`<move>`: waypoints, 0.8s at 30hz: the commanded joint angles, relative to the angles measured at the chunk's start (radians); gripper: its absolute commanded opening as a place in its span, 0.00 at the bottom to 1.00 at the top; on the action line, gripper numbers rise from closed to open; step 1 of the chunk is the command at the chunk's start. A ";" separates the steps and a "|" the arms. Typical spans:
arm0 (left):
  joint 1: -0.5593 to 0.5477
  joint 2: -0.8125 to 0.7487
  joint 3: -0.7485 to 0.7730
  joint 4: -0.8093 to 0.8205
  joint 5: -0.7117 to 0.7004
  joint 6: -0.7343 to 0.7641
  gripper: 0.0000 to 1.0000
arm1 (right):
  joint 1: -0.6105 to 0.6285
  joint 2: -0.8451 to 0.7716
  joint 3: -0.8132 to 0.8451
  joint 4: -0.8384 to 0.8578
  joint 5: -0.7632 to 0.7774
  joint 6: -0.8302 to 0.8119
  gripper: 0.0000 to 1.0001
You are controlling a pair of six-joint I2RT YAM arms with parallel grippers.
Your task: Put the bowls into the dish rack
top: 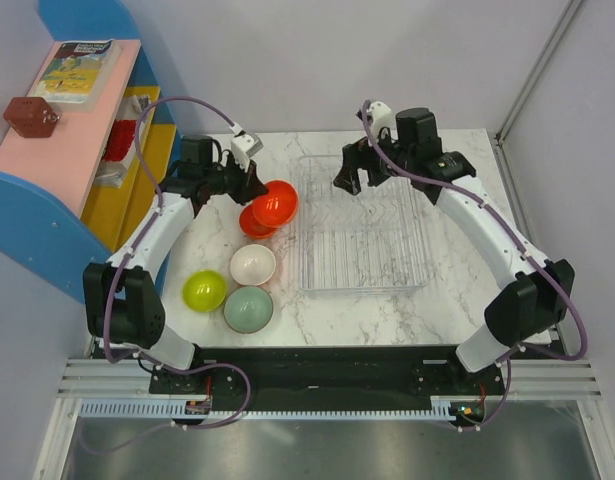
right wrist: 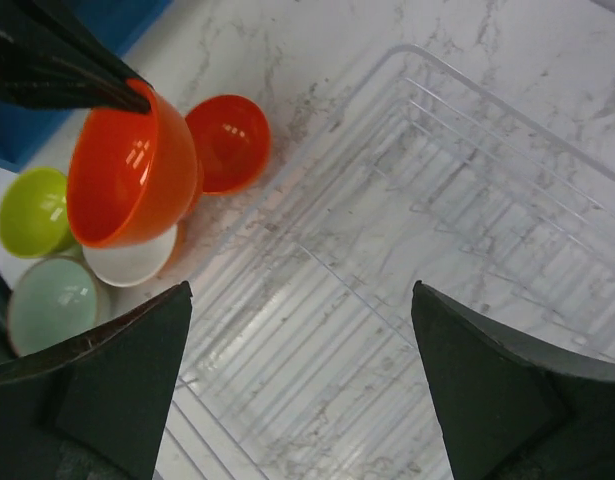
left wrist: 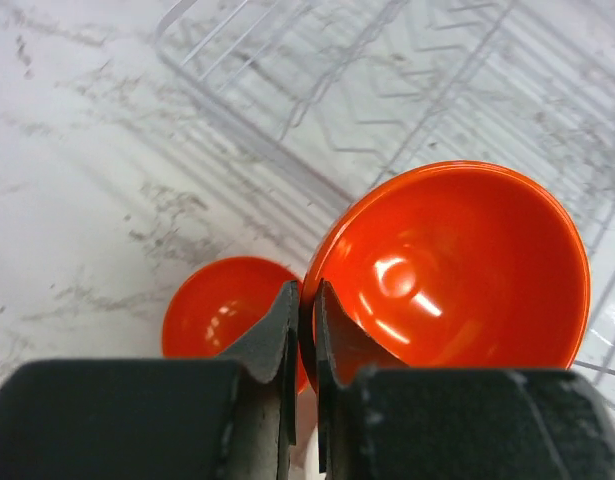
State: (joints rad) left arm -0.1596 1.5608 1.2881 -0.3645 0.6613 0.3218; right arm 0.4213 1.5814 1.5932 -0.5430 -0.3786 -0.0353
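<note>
Pinching red-orange bowl [left wrist: 457, 270], left claw [left wrist: 307, 300], second bowl [left wrist: 212, 310] partly hidden, dish rack [left wrist: 387, 90] faint

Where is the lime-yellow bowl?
Top view: the lime-yellow bowl sits at the left of the table, beside the grey-green bowl and the white bowl.

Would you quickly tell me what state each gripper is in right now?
Left gripper: shut on the rim of the raised red-orange bowl.
Right gripper: open, empty, above the dish rack.
</note>
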 commanded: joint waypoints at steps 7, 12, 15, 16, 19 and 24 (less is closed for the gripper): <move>-0.136 -0.120 -0.019 0.127 0.104 0.020 0.02 | -0.064 0.089 -0.186 0.458 -0.606 0.510 0.98; -0.172 -0.097 0.007 0.136 0.046 0.033 0.02 | -0.075 0.078 -0.286 0.661 -0.684 0.675 0.98; -0.176 -0.087 0.013 0.139 0.034 0.037 0.02 | -0.081 0.066 -0.341 0.770 -0.714 0.767 0.98; -0.178 -0.084 0.013 0.139 0.029 0.039 0.02 | -0.084 0.062 -0.355 0.788 -0.715 0.782 0.98; -0.179 -0.074 0.008 0.144 0.020 0.043 0.02 | -0.092 0.046 -0.364 0.787 -0.712 0.782 0.98; -0.184 -0.067 0.013 0.157 0.009 0.045 0.02 | -0.093 0.054 -0.383 0.792 -0.712 0.787 0.98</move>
State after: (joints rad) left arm -0.3378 1.4860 1.2705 -0.2756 0.6800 0.3386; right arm 0.3332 1.6741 1.2255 0.1654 -1.0531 0.7219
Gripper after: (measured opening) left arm 0.104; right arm 0.982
